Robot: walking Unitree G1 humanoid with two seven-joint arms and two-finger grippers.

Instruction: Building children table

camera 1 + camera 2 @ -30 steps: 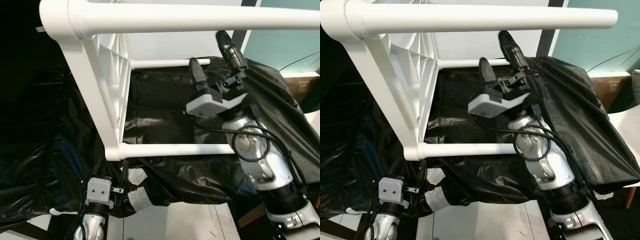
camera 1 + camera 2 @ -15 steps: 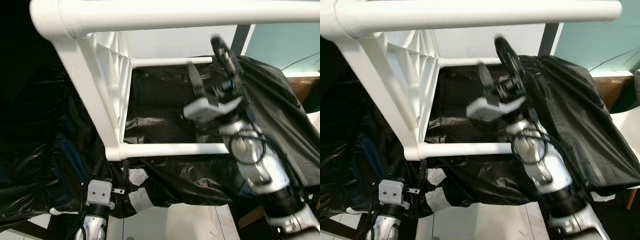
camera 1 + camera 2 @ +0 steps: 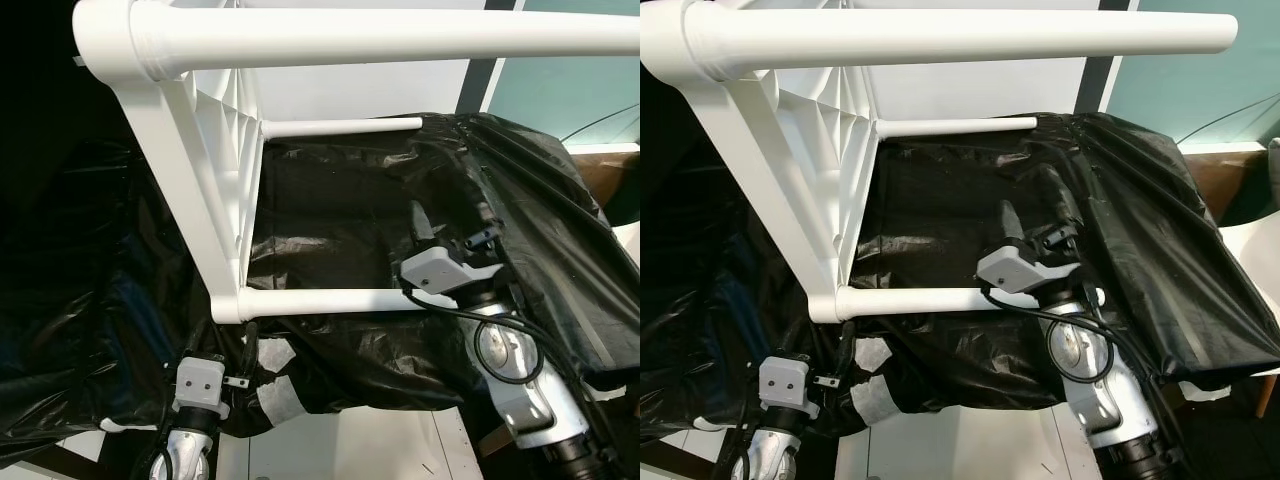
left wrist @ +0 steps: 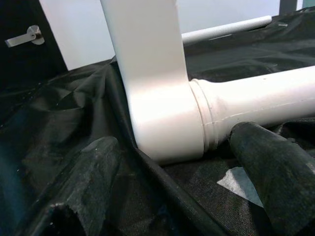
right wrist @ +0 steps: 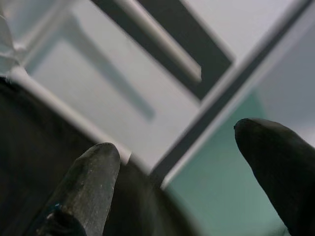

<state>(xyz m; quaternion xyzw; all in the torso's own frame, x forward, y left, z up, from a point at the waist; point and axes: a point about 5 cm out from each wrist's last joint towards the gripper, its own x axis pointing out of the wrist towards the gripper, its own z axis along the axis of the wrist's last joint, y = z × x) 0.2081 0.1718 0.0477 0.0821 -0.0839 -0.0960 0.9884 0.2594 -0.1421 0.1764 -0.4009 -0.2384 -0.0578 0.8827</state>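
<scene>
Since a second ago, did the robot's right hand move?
Yes. The right hand has dropped and pulled back toward the robot, from up near the far white leg to the near white leg.

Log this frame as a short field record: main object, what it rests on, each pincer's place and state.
main object: white table frame lying on its side, legs horizontal
surface: black plastic sheet draped under and around the frame
nearest leg: lower white tube, plugged into the frame's corner socket
left pincer: open, fingers either side of that corner socket, low at the frame's near corner
right pincer: open, holding nothing, beside the free end of the lower tube
right arm: bent over the sheet's front edge
</scene>
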